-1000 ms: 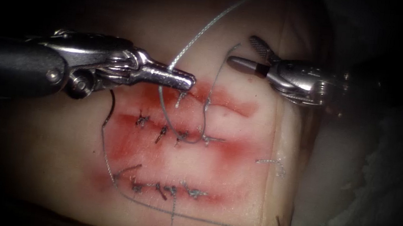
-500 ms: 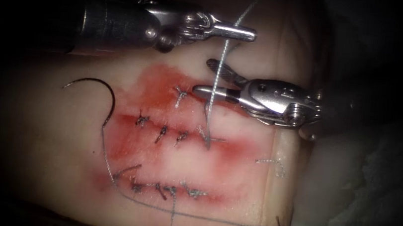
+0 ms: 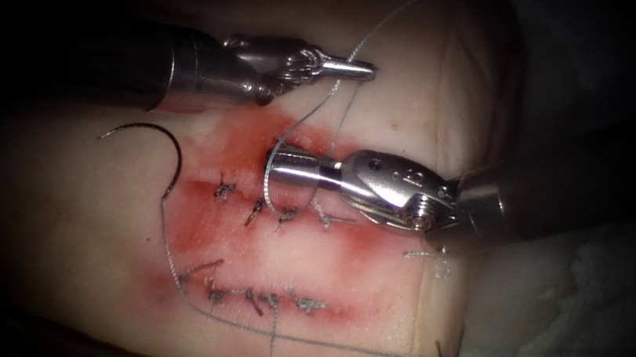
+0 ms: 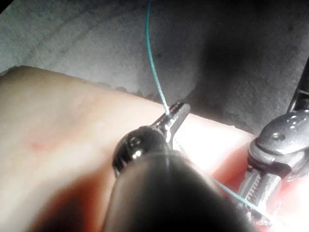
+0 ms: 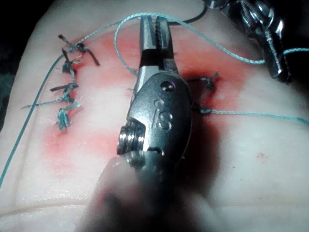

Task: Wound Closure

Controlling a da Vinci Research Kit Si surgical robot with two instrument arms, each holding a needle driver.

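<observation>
The left tool (image 3: 369, 69) is above the upper cut (image 3: 368, 154), its jaws shut on the thread (image 3: 304, 126); the same grip shows close up (image 4: 178, 108). The right tool (image 3: 272, 167) reaches leftwards and lies across the upper cut. Its jaws stand slightly open and hold nothing, and the thread curves in a loop around them (image 5: 153, 20). The curved needle (image 3: 157, 132) lies free on the tissue (image 3: 390, 91), left of the cuts and not in it. Its thread runs down the left side and along the tissue's near edge.
Two rows of knotted stitches close the middle cut (image 3: 275, 213) and the lower cut (image 3: 266, 301), with red fluid around them. A short cut end of thread (image 3: 428, 257) lies near the tissue's right edge. White gauze (image 3: 619, 313) lies beyond that edge.
The left tool lifted the thread up away from the upper cut. The right tool came down and left over that cut, and the thread now loops around its jaws.
</observation>
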